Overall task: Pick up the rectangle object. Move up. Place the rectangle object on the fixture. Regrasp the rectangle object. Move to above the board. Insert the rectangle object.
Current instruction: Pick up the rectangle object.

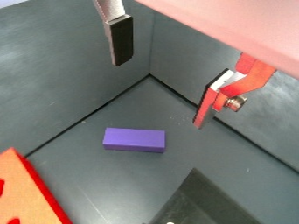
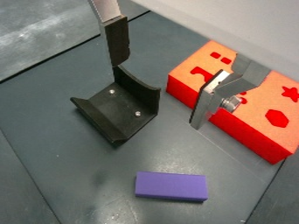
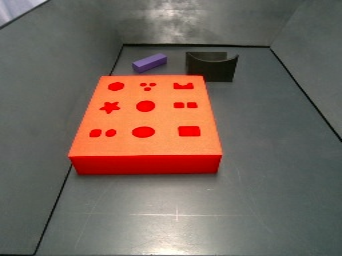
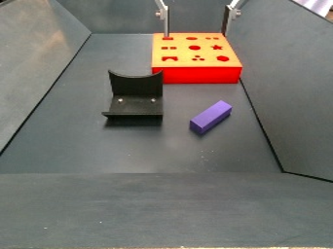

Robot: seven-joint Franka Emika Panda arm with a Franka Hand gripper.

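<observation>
The purple rectangle object [image 4: 211,116] lies flat on the dark floor between the fixture [image 4: 132,95] and the right wall; it also shows in both wrist views [image 1: 135,139] [image 2: 172,186] and in a side view [image 3: 148,62]. The dark fixture [image 2: 117,109] [image 3: 211,64] stands beside it, nothing in its notch. The red board [image 4: 196,51] [image 3: 147,120] [image 2: 239,96] lies flat, its cutouts bare. My gripper [image 4: 197,8] hangs high above the floor by the block, fixture and board, open and empty; its fingers [image 1: 121,39] stand wide apart in both wrist views, well above the block.
Dark sloping walls enclose the floor on all sides [image 4: 53,58]. A corner of the red board [image 1: 24,188] shows in a wrist view. Bare floor [image 4: 156,156] lies in front of the fixture and the block.
</observation>
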